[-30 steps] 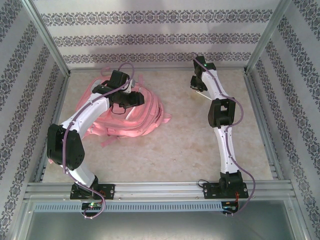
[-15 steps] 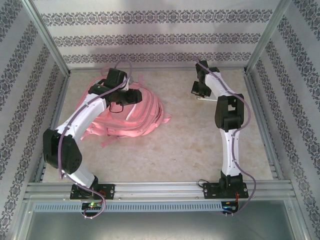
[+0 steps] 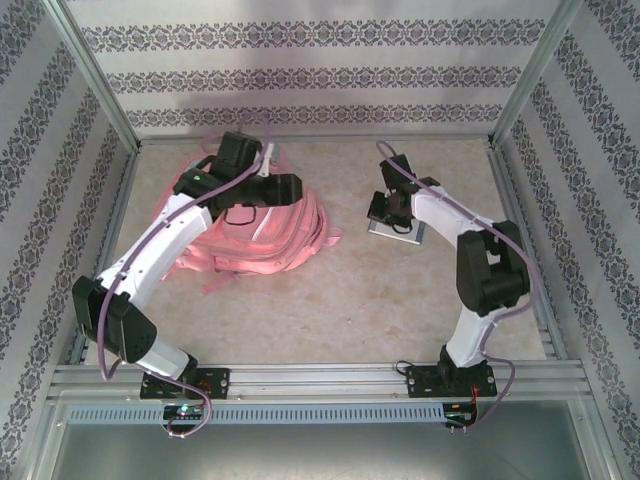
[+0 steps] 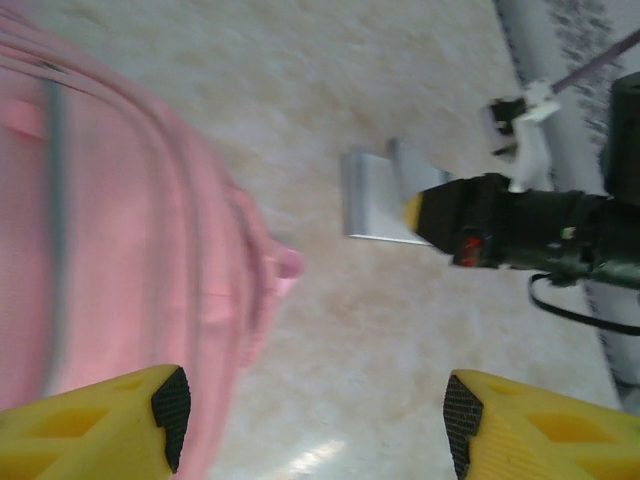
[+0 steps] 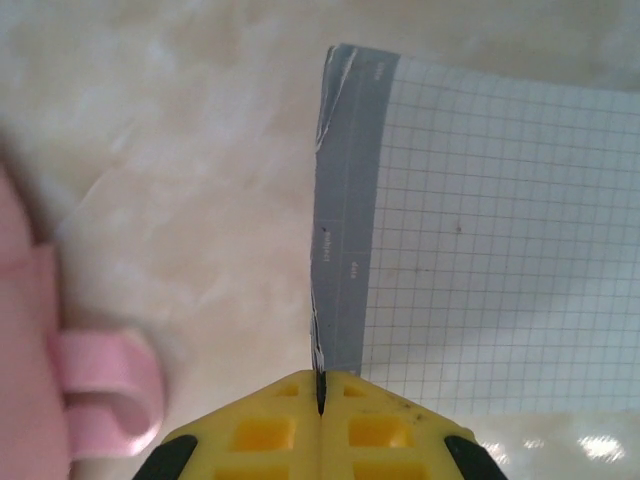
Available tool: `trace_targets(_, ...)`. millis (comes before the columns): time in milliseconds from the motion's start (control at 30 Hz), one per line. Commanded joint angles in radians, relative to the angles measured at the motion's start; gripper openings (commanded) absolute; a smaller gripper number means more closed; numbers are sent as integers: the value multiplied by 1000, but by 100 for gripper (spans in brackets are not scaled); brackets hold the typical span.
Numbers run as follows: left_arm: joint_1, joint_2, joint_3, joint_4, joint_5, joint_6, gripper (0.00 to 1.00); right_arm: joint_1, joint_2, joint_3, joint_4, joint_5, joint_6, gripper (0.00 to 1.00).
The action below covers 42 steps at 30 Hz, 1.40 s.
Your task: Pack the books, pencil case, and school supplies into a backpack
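- Pinching the grey-taped spine edge of the grey-white grid-paper notebook [image 5: 480,220] in the right claw [image 5: 320,380], yellow fingers pressed together on it.
- Carrying that notebook over the pale marbled counter [image 3: 380,310], near the large pink fabric backpack [image 3: 260,235] but apart from it, with a pink strap loop [image 5: 100,395] close by the fingertips in the right wrist view.
- Seemingly raised off the surface, judging by the dark shadow under its near edge; not certain.
- Holding the left claw [image 4: 315,420] spread wide above the backpack's right side, gripping nothing.
- Against a second ago: brought in from the back of the counter toward the near side, with the right elbow swung outward to the right.
- On the left side: raised higher above the backpack than before.
- For the task: probably one book on its way to the bag, with the spread left claw likely readying to take the book.
- No open pocket to be made out from above, so nothing yet shown as packed.
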<state>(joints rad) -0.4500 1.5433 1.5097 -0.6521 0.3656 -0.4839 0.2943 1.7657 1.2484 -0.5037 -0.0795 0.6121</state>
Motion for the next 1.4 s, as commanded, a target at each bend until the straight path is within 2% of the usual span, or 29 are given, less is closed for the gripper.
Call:
trace_targets(0,-48,92,-46,137,126,-136,70,9,-117,-114,113,-51,59,0)
trace_targets(133,-109,232,8,173,130,-157,70,42,-233,-224,137,-84,76,0)
trace_targets(267,-124,330,61,184,127,-175,70,96,-281,-290,148,-90,86,0)
trace_targets(300,-126,344,67,187,123,-178,70,103,-274,-293,152,-102,81,6)
trace_targets(367,-126,367,76,189,108,-184,70,100,-256,-272,137,-103,48,32)
trace_targets(400,-126,379,81,193,107,-187,70,96,-247,-249,109,-84,28,41)
trace_targets(533,-132,449,125,181,112,-190,70,46,-264,-221,88,-62,-34,58)
trace_targets(600,-141,492,155,170,114,-187,70,13,-276,-234,101,-67,-49,63)
trace_targets(733,-171,593,232,140,119,-175,69,-81,-260,-282,130,-124,-10,62)
trace_targets(1000,-228,748,415,6,36,-94,68,-205,-249,-413,231,-220,43,63)
trace_targets(1200,-230,785,415,6,25,-87,65,-234,-207,-442,295,-287,58,63)
trace_targets(1367,-231,797,387,26,32,-90,61,-238,-180,-441,286,-261,58,62)
